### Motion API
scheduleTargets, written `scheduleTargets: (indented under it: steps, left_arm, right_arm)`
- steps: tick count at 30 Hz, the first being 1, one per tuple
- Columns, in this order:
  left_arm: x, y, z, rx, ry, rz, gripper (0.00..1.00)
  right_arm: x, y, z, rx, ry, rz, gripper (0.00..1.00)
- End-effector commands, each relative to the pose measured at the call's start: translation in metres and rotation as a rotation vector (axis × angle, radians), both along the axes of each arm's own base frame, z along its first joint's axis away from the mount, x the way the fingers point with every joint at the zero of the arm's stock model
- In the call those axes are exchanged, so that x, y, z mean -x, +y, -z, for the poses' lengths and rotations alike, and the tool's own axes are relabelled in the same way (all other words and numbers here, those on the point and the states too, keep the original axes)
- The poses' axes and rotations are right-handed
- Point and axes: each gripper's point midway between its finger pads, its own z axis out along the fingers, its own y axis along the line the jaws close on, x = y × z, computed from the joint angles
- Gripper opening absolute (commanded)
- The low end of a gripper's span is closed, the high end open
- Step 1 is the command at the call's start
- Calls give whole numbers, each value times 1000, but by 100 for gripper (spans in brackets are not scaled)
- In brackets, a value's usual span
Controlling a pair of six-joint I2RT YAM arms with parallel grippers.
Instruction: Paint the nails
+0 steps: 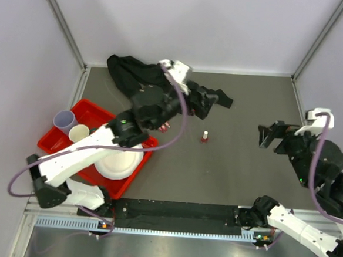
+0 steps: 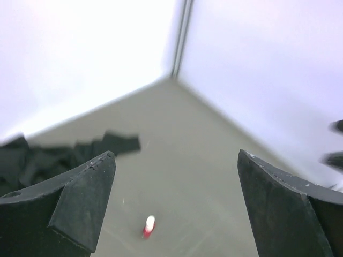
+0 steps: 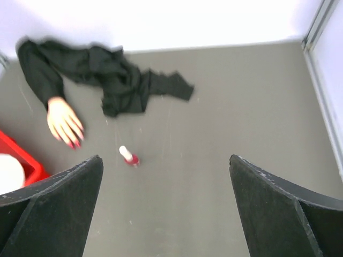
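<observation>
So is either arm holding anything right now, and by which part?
Nothing is held. The left gripper and right gripper are both open and empty; the small red polish bottle with a white cap stands apart from both.

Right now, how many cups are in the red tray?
2. A pale purple plastic cup stands at the left corner of the red plastic tray; a cream plastic cup sits beside it. The left arm covers part of the tray, so another could be hidden.
</observation>
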Motion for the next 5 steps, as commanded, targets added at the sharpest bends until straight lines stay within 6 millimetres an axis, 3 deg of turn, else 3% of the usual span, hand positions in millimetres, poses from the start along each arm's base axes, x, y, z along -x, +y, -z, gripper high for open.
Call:
scheduleTargets:
  steps: [1,5]
  left_arm:
    - [37,51,-64,39,-48,26,99]
    - [45,85,-86,57,-92,-35,99]
  right_arm:
    - [11,-21,-48,-9,-75,38,99]
    - [12,-26,-66,-10,-138,38,99]
